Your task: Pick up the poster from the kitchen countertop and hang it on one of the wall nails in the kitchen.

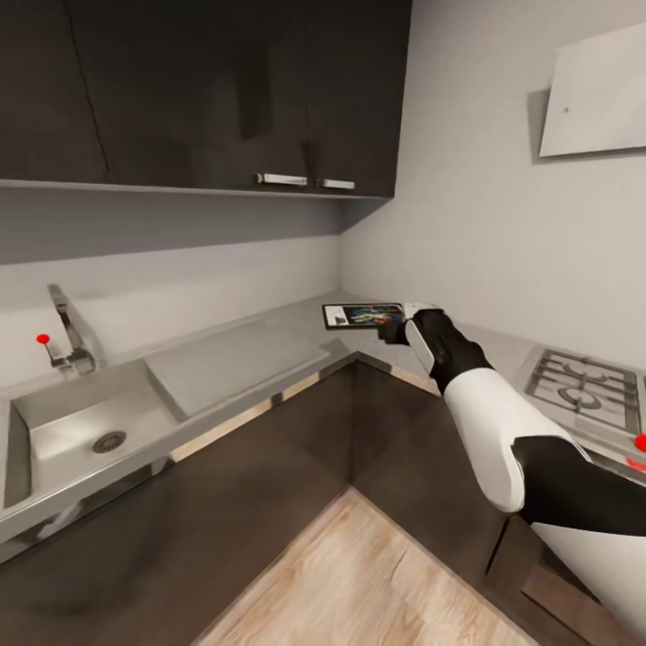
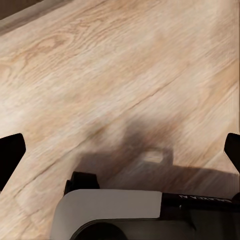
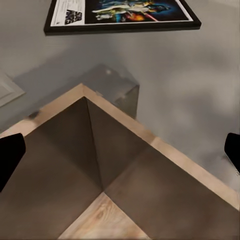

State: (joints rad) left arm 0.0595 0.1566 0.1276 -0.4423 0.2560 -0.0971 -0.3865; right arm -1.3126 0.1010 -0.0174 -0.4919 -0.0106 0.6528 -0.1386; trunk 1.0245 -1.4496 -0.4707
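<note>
Here the poster (image 1: 363, 315) lies flat just beyond the right gripper (image 1: 395, 330), apparently open-jawed above the kitchen countertop (image 1: 269, 345).

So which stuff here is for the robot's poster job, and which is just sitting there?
For the job:
poster
kitchen countertop it lies flat on
right tool, reaching toward the poster, fingers wide open

Just there:
sink
tap
gas hob
dark upper cabinets

"STAR WARS" legible on white title strip of poster (image 3: 120, 14); lettering on left wrist housing illegible
</note>
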